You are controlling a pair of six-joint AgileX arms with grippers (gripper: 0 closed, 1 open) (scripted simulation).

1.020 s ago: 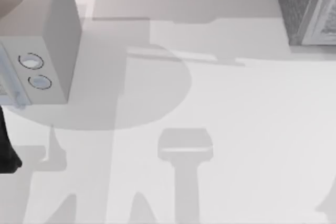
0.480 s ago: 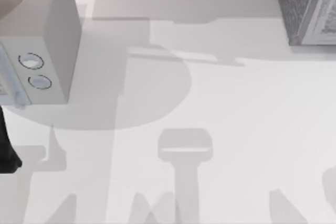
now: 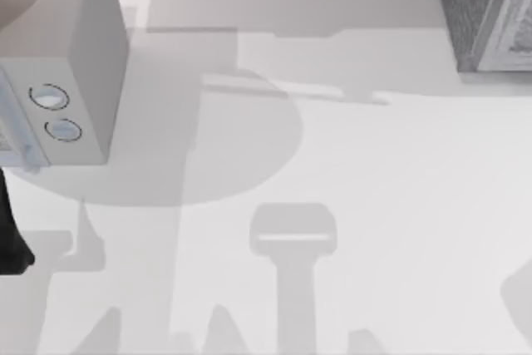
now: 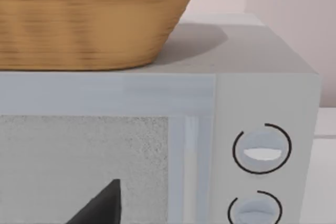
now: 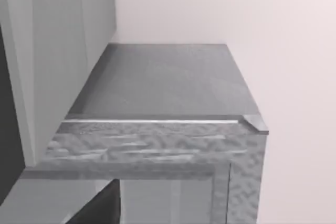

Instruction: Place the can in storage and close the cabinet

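Note:
The can is out of view. The grey textured cabinet stands at the table's far right corner. The right wrist view looks at its flat top and upper front edge from close by. I cannot tell how its door stands. A dark tip of my right gripper juts into that view below the cabinet's front edge. My left gripper shows as a dark tip in front of the microwave's door. A dark piece of my left arm sits at the table's left edge.
A white microwave with two round dials stands at the far left, and a wicker basket rests on top of it. The white table stretches between microwave and cabinet, crossed by grey shadows.
Only the arm shadows along the table's near edge have shifted. The microwave, the cabinet and the dark arm piece at the left stand as before.

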